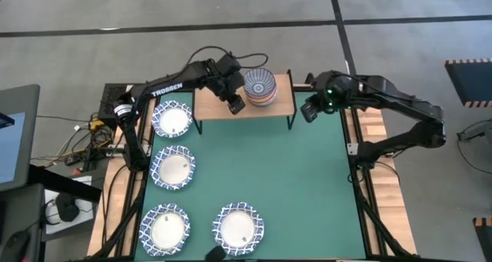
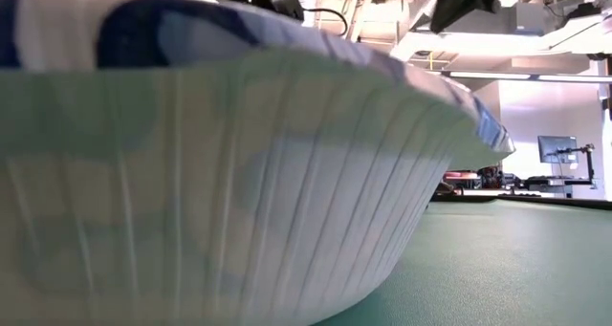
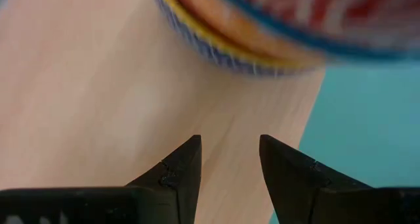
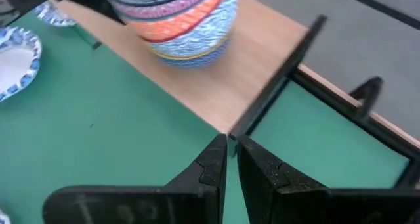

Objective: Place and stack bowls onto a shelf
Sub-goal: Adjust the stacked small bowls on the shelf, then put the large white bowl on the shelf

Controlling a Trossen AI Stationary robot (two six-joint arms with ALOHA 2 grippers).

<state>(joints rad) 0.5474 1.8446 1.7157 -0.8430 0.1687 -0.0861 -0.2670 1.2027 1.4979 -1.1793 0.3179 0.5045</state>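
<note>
Green mat (image 1: 300,185) carries four lattice-rim bowls (image 1: 173,168); wooden shelf (image 1: 211,104) carries stacked small bowls (image 1: 260,87).

Stacked bowls (image 1: 260,86) crowd the shelf's right half; its left end lies open.

We see the left gripper (image 1: 234,103) with fingers parted and empty, the right gripper (image 1: 307,111) nearly closed, both arms reaching inward.

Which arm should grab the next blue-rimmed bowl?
Probably the left. Its end effector hangs open over the shelf, near the closest bowl. The right end effector is farther off.
</note>
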